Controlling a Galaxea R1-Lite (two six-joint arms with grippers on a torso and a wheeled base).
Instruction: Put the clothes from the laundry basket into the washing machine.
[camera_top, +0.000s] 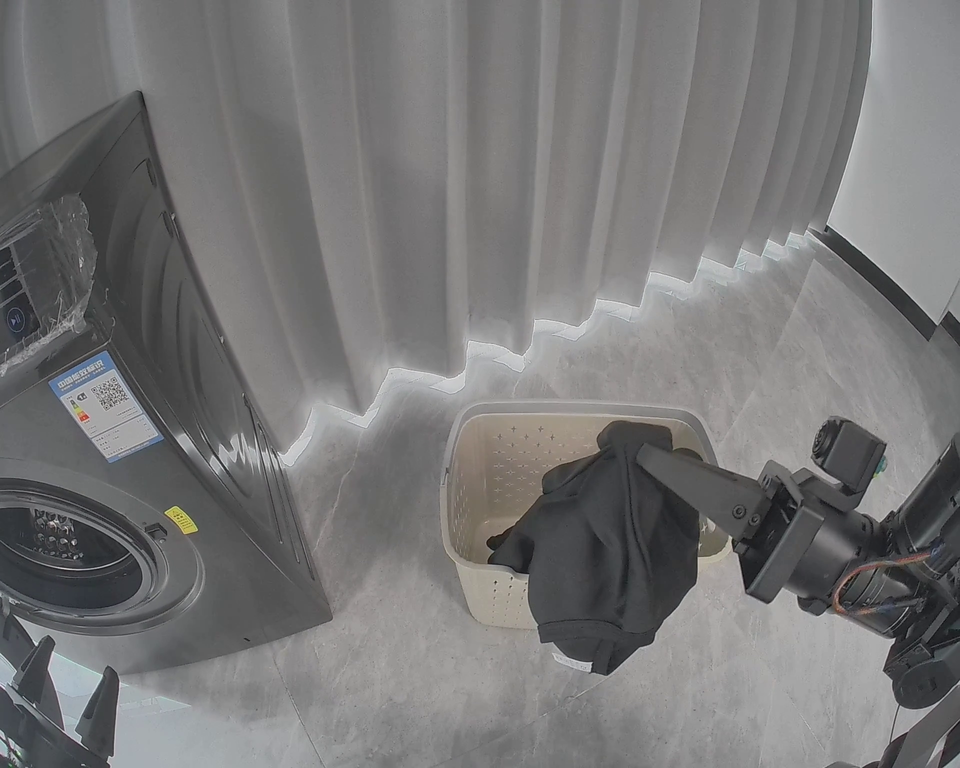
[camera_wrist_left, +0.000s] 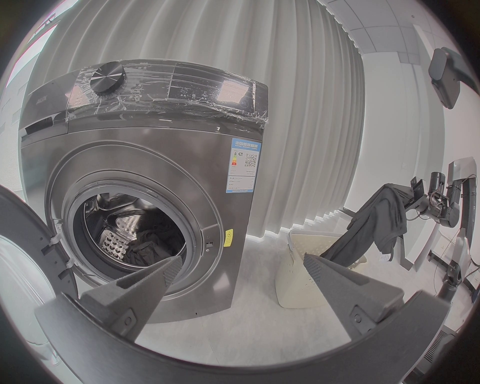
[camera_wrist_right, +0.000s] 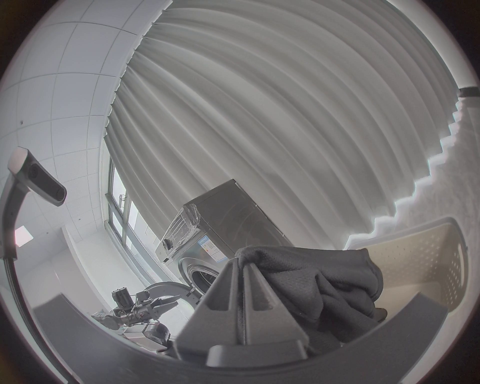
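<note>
Presently, the right end effector (camera_top: 648, 457) is clamped on a black fabric garment (camera_top: 600, 545). The garment hangs from it above the cream perforated plastic laundry basket (camera_top: 458, 480), with its lower end trailing into the basket. The basket stands on the grey tiled floor (camera_top: 400, 620). The left end effector (camera_wrist_left: 240, 260) is positioned before the grey front-loading washing machine (camera_wrist_left: 150, 150), fingers apart and holding nothing. The machine's round door (camera_wrist_left: 22, 260) is open, and dark clothing (camera_wrist_left: 147, 250) lies in the drum. A white pleated curtain (camera_top: 500, 150) hangs behind.
</note>
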